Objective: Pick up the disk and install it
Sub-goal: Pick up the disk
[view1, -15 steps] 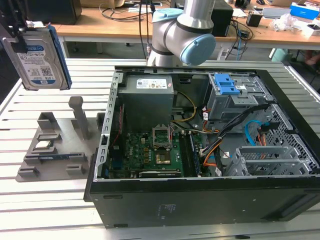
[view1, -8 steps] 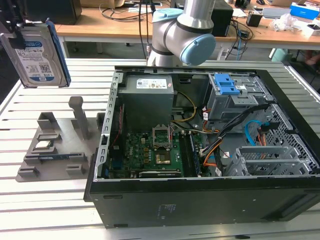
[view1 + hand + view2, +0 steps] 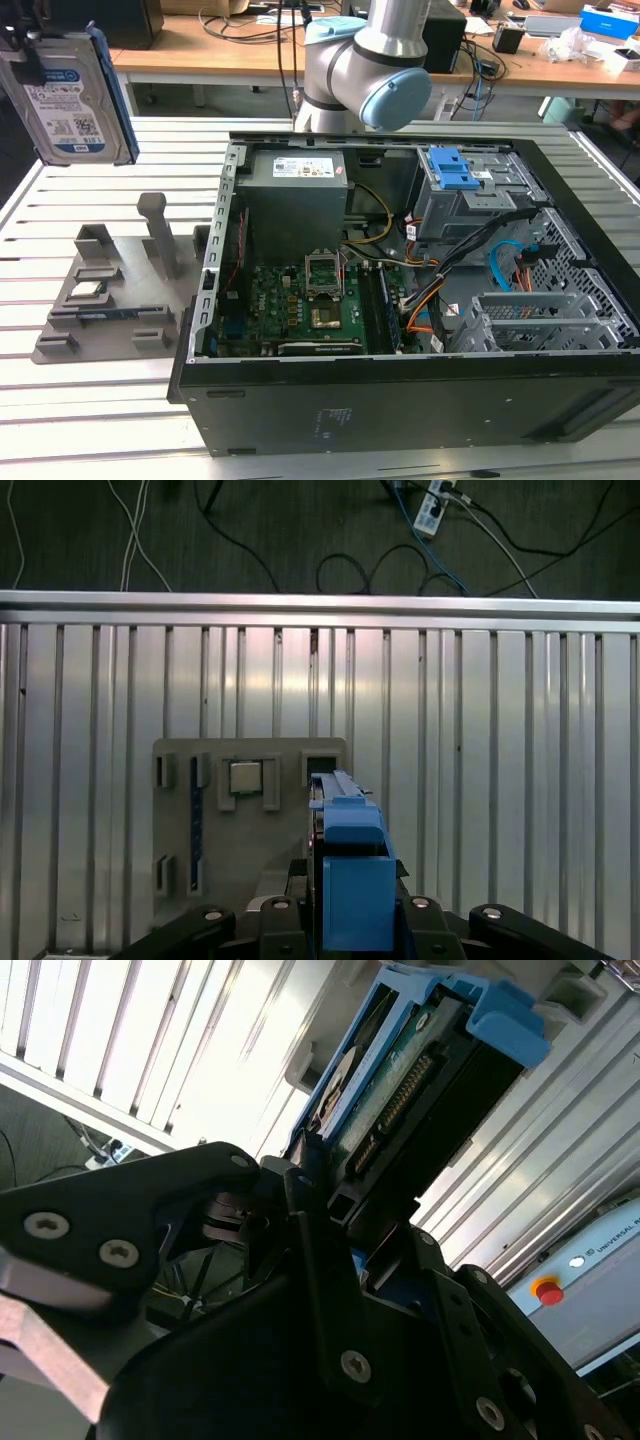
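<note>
- Biggest risk is at the grip itself: a slip or twist of the disk (image 3: 400,1070), judging by so short a hold on so long and flat a body.
- Gripper (image 3: 345,1205) clenched on one end of the disk, fingers (image 3: 320,1260) pressed against its blue frame, with most of its length jutting out beyond the jaws.
- Carried in the air, touching nothing but the fingers.
- Below the gripper and well apart from it: grey holder (image 3: 270,850) on the slatted table (image 3: 500,780), with a small square chip (image 3: 245,777) and a thin stick (image 3: 196,820) lying in its slots. Could knock either loose on too low a pass.
- Farther off to the gripper's side: open computer case (image 3: 400,410), with a blue-latched drive cage (image 3: 450,215) and loose cables (image 3: 490,240) just beside the cage.
- Could snag those cables, or jam at the cage mouth, with the disk tilted in the jaws.
</note>
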Controlling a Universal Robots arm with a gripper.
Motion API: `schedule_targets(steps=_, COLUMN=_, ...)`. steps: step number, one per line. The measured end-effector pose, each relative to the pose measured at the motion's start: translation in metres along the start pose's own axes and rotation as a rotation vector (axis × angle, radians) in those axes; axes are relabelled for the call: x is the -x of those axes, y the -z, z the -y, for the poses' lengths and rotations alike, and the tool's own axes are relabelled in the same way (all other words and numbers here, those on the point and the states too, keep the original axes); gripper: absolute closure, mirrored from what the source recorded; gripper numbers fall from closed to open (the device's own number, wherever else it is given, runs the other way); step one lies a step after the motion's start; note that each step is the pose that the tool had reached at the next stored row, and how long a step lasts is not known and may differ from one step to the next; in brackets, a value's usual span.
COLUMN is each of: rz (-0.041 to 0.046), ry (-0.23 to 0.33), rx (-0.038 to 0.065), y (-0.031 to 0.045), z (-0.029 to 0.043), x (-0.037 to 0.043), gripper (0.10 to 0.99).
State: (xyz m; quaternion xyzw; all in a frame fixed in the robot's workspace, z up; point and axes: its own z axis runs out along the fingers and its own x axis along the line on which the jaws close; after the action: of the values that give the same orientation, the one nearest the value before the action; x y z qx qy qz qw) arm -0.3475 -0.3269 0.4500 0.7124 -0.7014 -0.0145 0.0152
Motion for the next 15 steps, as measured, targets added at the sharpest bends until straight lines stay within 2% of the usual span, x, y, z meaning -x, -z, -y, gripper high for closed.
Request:
schedule_targets(steps=6, rz=0.0, ry=0.0, rx=0.0, y=0.0157, z=-0.0006, x=0.0009, gripper=0.722)
schedule_targets(steps=7, rz=0.0, ry=0.0, rx=0.0, y=0.0217, z=-0.0009, x=0.0014, gripper=0.722)
schedule_targets(steps=9, rz=-0.0001, ry=0.0, rx=0.0, y=0.0268, z=-0.0011, x=0.0018, gripper=0.722)
schedule_targets(steps=10, rz=0.0, ry=0.0, rx=0.0, y=0.0326, z=-0.0013, x=0.0021, gripper=0.722)
schedule_targets(steps=15, rz=0.0, ry=0.0, rx=0.0, y=0.0467, z=-0.0019, x=0.0029, gripper=0.722)
